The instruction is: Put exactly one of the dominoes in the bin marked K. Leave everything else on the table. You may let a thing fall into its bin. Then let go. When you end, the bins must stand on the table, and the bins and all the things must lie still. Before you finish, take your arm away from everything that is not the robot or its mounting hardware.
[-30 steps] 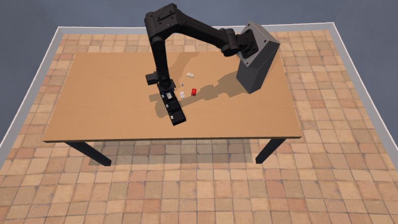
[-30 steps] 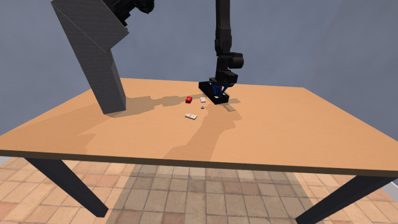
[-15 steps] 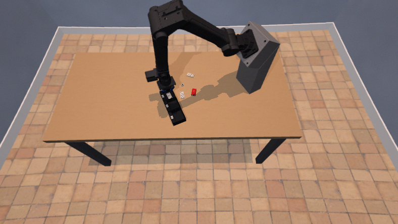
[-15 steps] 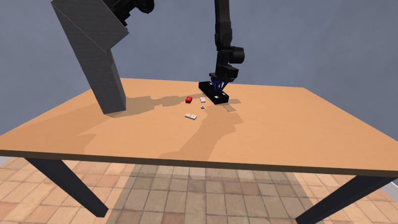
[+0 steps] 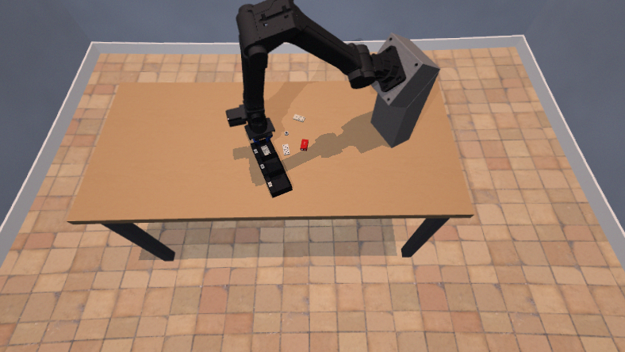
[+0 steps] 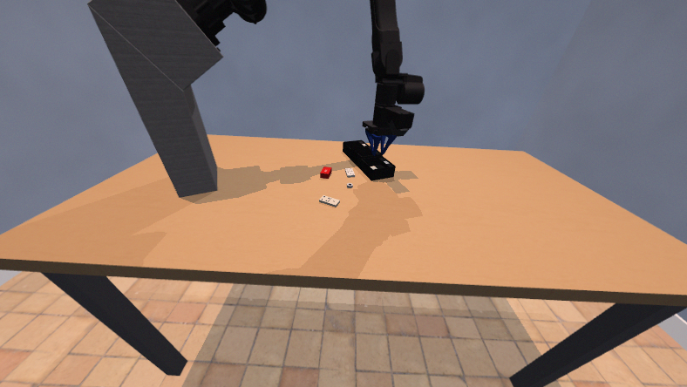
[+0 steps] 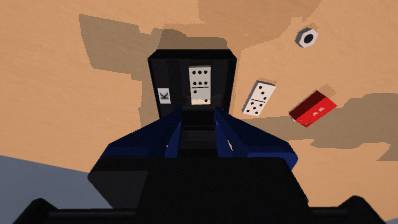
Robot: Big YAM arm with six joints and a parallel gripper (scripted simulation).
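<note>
White black-pipped dominoes [image 7: 200, 85], a red block [image 7: 314, 109], grey nut [image 7: 307, 37], black bins [image 5: 271, 170], blue-fingered pincer [image 7: 198, 131].

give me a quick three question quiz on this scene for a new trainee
1. True or false: a domino lies inside the bin marked K.
2. How many dominoes lie on the table outside the bins? A one, B two, C three.
3. What does the pincer hold?

Key: 1 true. 2 B, one beside the bin and one farther off. 3 nothing; it stands open above the bin.
</note>
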